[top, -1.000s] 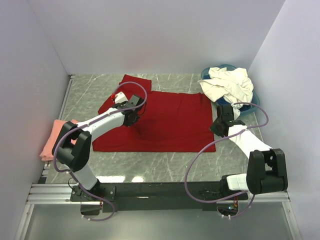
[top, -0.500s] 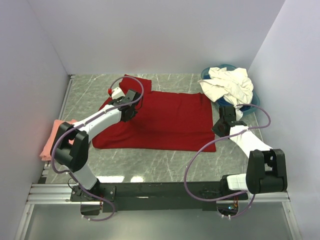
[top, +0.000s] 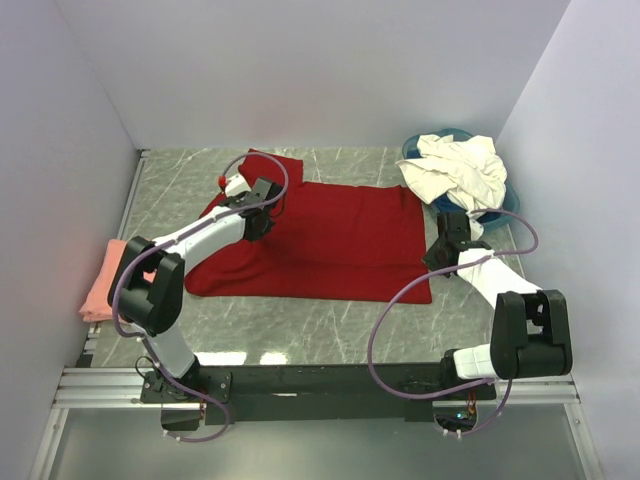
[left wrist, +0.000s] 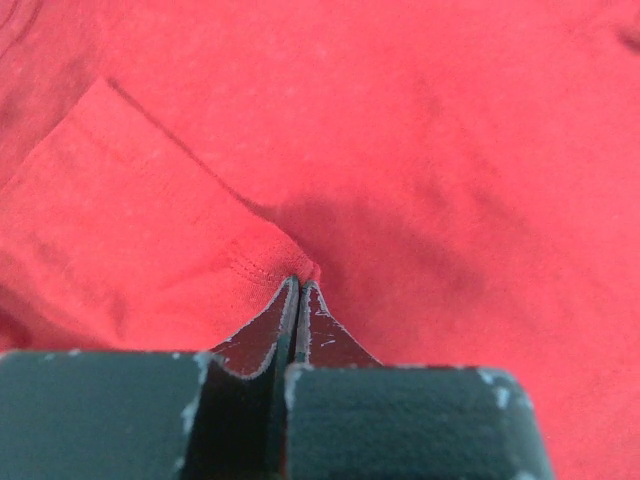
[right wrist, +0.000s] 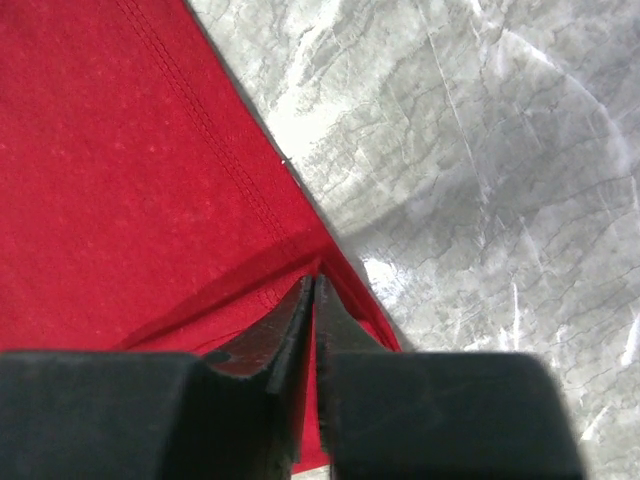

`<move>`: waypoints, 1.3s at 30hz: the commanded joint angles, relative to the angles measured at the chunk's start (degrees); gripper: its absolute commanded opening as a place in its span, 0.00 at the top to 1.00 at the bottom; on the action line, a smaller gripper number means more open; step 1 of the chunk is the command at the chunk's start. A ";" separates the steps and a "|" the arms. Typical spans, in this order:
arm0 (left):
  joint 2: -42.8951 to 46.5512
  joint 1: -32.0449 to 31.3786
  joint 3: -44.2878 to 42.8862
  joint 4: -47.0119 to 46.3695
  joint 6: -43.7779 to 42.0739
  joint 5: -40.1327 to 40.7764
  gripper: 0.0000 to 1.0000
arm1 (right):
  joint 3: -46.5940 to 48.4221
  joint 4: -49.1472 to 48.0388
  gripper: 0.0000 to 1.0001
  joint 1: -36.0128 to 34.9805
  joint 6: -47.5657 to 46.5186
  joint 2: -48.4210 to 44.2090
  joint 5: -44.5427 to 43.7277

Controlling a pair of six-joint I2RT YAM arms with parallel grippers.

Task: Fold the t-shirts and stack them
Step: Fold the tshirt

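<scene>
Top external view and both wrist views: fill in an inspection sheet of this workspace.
Surface: grey marbled table.
Job's things: red t-shirt spread mid-table; salmon-pink t-shirt at left edge; cream-white t-shirts heaped far right.
Clutter: blue basin under the cream heap.
Grippers: left gripper shut on the red shirt's sleeve hem; right gripper shut on its right edge.
Cables: purple cables loop along both arms.
Surroundings: white walls; black rail at near edge.
</scene>
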State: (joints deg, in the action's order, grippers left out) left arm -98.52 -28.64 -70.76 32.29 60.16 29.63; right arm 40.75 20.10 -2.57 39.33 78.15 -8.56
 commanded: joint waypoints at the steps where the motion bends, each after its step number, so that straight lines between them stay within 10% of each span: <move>1: 0.44 1.31 -1.31 -4.60 -3.29 -2.02 0.96 | 1.52 -0.94 0.87 0.55 -0.31 -0.10 -0.58; 6: 2.63 2.10 0.53 -7.33 -5.76 -4.23 0.64 | 3.01 0.20 0.52 0.20 -1.98 -2.38 1.17; 23: 2.64 17.30 5.11 -0.82 0.67 -2.11 0.64 | 7.32 -2.61 0.52 -19.65 -3.47 -0.46 5.04; 39: -8.09 18.98 1.68 -5.48 -3.38 -6.15 0.62 | 6.80 -3.84 0.53 -21.25 -5.49 0.51 5.74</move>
State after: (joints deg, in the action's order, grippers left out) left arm -105.95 -9.67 -67.24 29.32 58.61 25.08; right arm 45.76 17.98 -23.51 34.87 78.37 -2.92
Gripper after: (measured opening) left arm 0.379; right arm 0.473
